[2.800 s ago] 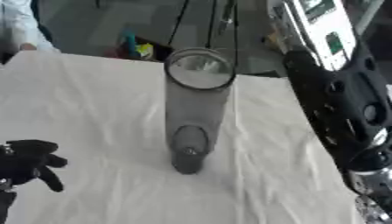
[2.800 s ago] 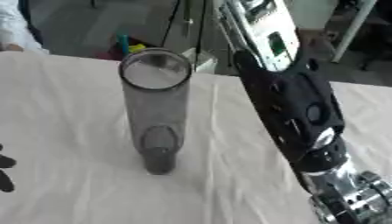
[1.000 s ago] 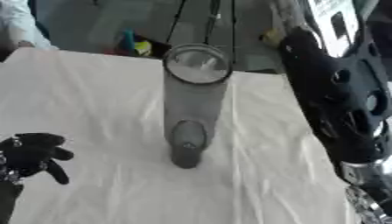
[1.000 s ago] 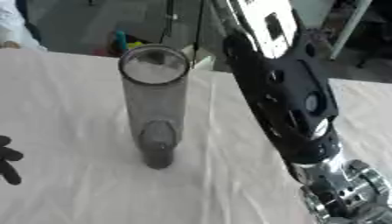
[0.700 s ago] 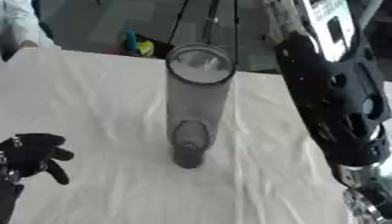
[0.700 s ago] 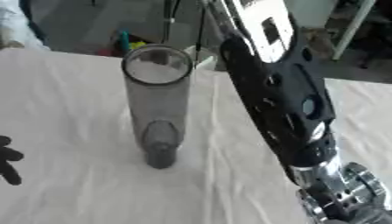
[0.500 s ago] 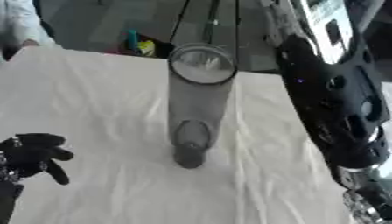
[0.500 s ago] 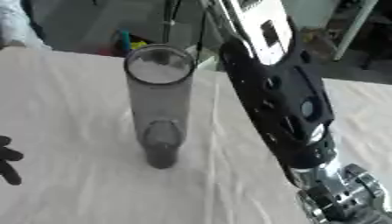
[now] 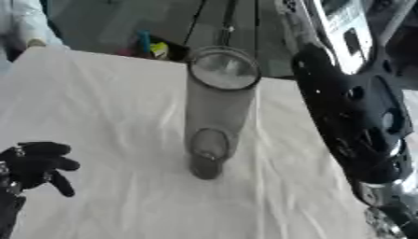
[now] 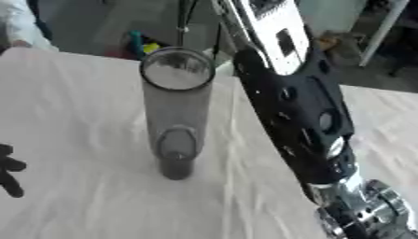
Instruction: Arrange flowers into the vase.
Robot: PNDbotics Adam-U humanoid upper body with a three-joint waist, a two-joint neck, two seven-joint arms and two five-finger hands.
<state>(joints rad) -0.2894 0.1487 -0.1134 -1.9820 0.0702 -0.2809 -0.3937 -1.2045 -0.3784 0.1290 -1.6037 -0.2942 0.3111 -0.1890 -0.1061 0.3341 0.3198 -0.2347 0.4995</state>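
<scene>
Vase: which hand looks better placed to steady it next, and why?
Probably the left. The left hand shows low beside the vase, fingers relaxed and holding nothing. Of the right arm only forearm and wrist show; its hand is out of view.

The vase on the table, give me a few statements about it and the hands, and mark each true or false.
1. The vase stands upright on the white cloth. True.
2. Flowers fill the vase. False: no flowers show in it.
3. The left hand shows near the lower left, apart from the vase. True.
4. The left hand grips the vase. False: it holds nothing.
5. The right arm comes down on the vase's right side. True.
</scene>
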